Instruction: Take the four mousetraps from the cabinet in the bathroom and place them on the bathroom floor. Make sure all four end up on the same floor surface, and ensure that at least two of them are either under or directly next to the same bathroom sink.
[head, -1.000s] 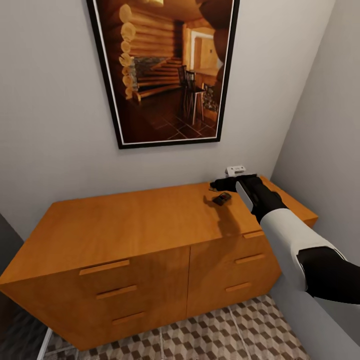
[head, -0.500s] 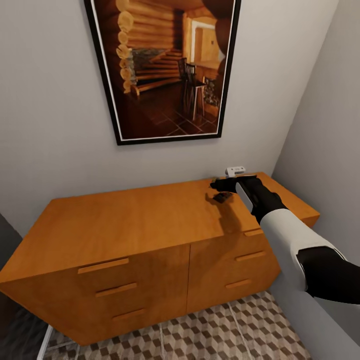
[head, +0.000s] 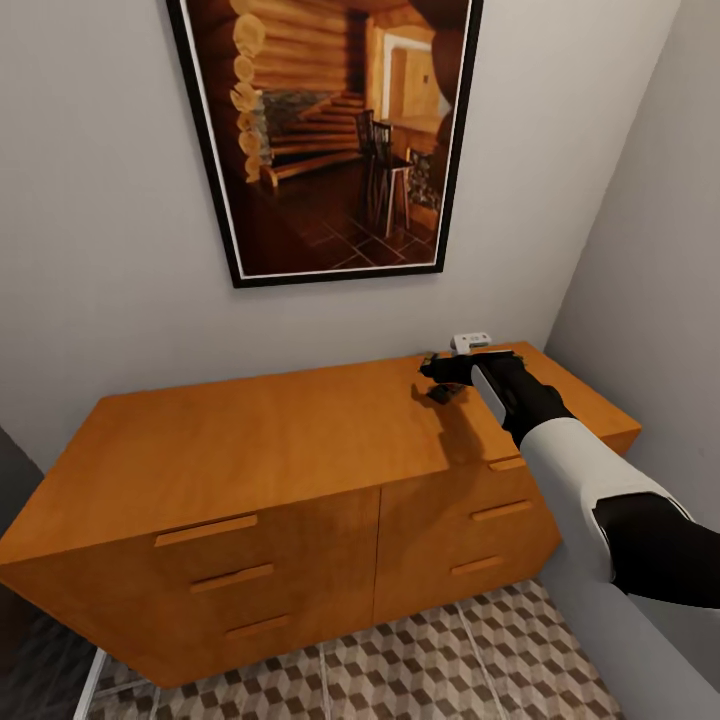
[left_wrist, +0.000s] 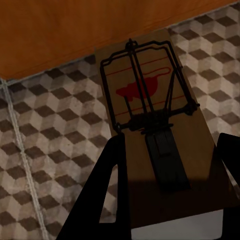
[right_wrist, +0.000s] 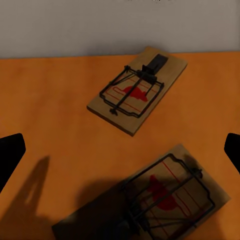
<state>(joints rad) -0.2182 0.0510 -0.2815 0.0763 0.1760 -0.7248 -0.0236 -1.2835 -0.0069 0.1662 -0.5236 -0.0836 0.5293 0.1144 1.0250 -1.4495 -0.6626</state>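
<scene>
Your view has tipped down a little since a second ago: the picture (head: 325, 140) on the wall sits a bit higher and the cabinet (head: 250, 450) shows a bit more of its front. Your right gripper (head: 440, 372) has crept a tiny bit toward the back wall, and it hangs right over a mousetrap (head: 443, 392) on the cabinet top. That looks like lining up for a grab, not a grab yet.

Look along your right arm. The fingers (right_wrist: 11, 152) are spread wide apart with nothing between them. Two traps lie on the orange wood below. One trap (right_wrist: 137, 90) sits close to the wall. The other trap (right_wrist: 155, 197) lies nearer, half in the shadow of your arm. They are near each other but not touching.

Your left gripper (left_wrist: 167, 187) is closed on a third trap (left_wrist: 150, 125), holding it by its end, above the tiled floor (left_wrist: 45, 150) beside the cabinet's edge. So that one is already off the cabinet and only needs setting down.

Room is tight on the right. The side wall (head: 650, 250) is close to your right arm, and the back wall is just behind the far trap. The small white box (head: 471, 342) by that corner is part of your right gripper. The left side of the cabinet top gives you lots of space to move.
</scene>
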